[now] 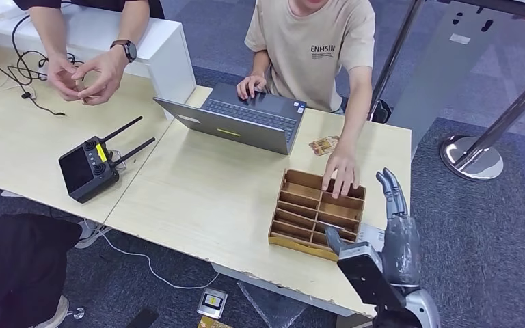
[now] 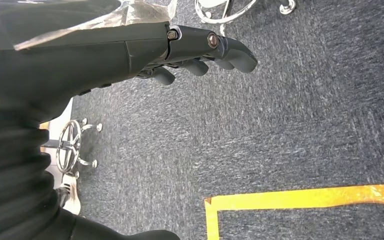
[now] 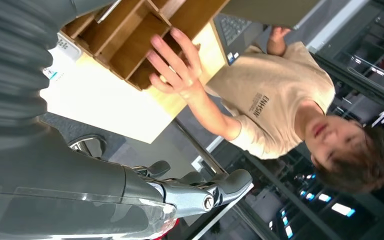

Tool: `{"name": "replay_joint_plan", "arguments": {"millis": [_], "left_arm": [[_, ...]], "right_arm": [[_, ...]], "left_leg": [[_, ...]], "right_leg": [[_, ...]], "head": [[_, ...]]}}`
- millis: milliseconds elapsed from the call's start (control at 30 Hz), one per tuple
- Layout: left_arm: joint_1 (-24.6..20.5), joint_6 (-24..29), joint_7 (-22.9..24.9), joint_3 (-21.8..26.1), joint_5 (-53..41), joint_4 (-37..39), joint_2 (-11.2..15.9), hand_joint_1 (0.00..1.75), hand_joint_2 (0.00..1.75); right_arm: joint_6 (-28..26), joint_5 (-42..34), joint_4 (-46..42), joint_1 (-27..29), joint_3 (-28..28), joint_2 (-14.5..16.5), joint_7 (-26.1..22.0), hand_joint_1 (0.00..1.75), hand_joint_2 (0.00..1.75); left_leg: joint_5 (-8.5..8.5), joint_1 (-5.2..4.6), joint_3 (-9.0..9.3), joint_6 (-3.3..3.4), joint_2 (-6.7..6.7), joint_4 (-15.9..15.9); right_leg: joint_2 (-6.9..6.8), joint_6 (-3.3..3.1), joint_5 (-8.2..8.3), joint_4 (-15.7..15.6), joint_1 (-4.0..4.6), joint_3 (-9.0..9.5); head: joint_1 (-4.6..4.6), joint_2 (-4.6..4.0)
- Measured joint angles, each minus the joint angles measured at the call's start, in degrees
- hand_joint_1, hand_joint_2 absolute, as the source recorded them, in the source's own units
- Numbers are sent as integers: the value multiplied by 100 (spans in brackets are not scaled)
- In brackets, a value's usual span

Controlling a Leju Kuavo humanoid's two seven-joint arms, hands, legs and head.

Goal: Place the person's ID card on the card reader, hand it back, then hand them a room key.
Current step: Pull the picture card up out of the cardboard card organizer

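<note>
Right hand point(image 3: 180, 187) hangs in the air beside the table point(image 3: 105, 100), fingers point(image 3: 230, 181) stretched out and apart, nothing in them. A person in a beige T-shirt point(image 3: 265, 95) reaches across the pale tabletop and lays a hand point(image 3: 175, 65) on the far edge of the wooden divided tray point(image 3: 125, 35), fingers over its compartments. A laptop point(image 3: 240, 25) sits just beyond the tray, the person's other hand point(image 3: 278, 35) at it.
</note>
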Motion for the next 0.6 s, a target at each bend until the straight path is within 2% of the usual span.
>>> {"name": "replay_joint_plan", "arguments": {"millis": [233, 367, 600], "left_arm": [[0, -25, 1, 0, -28, 0, -14, 0, 175], [0, -54, 2, 0, -38, 0, -25, 0, 175], [0, -51, 0, -4, -55, 0, -40, 0, 175]], "right_arm": [[31, -87, 231, -66, 168, -37, -29, 0, 0], [-3, -123, 388, -114, 223, -43, -60, 0, 175], [-194, -229, 916, -245, 289, -37, -193, 0, 175]], "left_leg": [[0, 0, 0, 0, 0, 0], [0, 0, 1, 0, 1, 0], [0, 0, 0, 0, 1, 0]], "right_leg": [[0, 0, 0, 0, 0, 0], [0, 0, 0, 0, 0, 0], [0, 0, 0, 0, 0, 0]], "head": [[-1, 0], [0, 0], [0, 0]]}}
